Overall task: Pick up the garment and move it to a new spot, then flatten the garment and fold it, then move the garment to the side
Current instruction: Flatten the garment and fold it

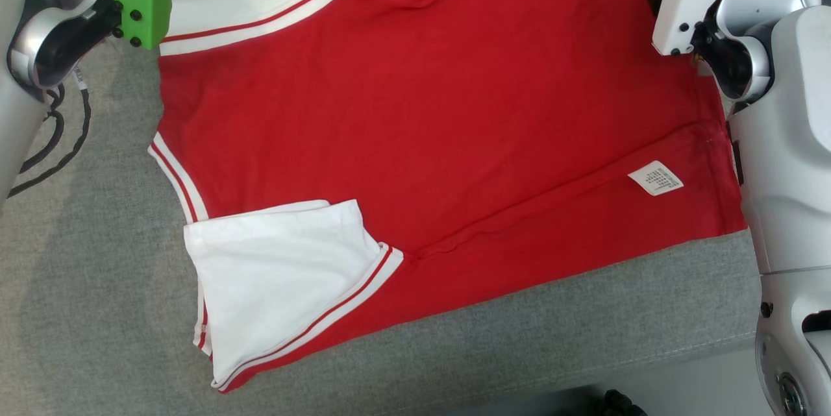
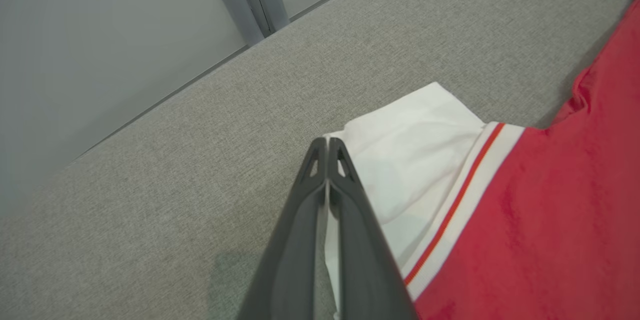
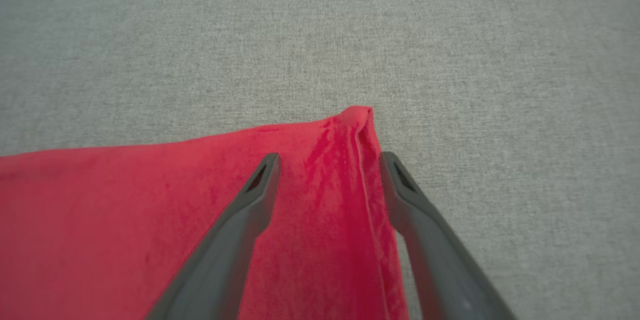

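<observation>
Red short-sleeved jersey shirt with white, red-striped sleeves lies partly folded on grey fabric-covered worktop. White care label faces up near hem. Left gripper: fingers pressed together, tips at the edge of one white sleeve; cannot tell whether cloth is pinched. Right gripper: fingers apart, straddling a red hem corner.

Left jaws clamped tight, fingers pressed together; right jaws spread wide, fingers apart; left arm and right arm stretched forward.
</observation>
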You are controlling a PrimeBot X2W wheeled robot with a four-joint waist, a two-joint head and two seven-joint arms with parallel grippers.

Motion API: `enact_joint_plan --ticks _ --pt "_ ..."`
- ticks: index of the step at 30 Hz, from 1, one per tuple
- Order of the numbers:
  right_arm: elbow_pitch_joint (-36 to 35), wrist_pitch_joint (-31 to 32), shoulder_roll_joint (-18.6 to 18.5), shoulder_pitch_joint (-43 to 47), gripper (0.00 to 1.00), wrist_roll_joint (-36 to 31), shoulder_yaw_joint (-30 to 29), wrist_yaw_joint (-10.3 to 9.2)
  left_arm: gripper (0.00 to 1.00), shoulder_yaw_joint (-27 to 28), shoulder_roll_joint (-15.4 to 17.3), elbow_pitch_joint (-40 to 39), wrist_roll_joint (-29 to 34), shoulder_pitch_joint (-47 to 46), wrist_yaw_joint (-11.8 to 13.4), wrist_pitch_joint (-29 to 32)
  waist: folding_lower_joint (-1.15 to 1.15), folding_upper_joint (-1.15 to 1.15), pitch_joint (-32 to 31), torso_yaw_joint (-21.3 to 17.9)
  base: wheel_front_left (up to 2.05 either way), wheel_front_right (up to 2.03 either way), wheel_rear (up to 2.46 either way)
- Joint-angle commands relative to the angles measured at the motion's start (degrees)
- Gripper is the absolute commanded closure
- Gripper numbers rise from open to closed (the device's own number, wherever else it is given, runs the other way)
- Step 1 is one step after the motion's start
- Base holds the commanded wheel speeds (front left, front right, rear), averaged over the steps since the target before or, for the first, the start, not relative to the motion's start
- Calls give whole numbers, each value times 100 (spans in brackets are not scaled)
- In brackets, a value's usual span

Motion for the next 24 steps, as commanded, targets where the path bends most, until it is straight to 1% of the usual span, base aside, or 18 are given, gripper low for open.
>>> enact_joint_plan --ticks 1,4,11,22,23,24 --pt "79 34 0 -73 0 21 -21 -4 100 -32 -12 -2 -21 -101 14 -38 0 0 0 37 0 0 0" --pt "203 6 45 -129 0 94 -37 -4 100 -98 -31 -8 -60 -133 14 -78 0 0 2 83 0 0 0" --pt "418 -167 -1 -256 0 181 -43 -4 100 -244 -16 -3 -165 -153 14 -171 0 0 8 180 0 0 0" --pt "770 -260 -196 -507 0 155 -122 -4 100 -443 -53 -25 -302 -222 14 -303 0 0 43 356 0 0 0" --pt "790 -257 -208 -529 5 149 -135 -4 100 -456 -53 -25 -313 -225 14 -303 0 0 49 367 0 0 0" --pt "812 -258 -226 -561 27 143 -151 -4 100 -474 -50 -26 -328 -230 14 -319 0 0 56 380 0 0 0"
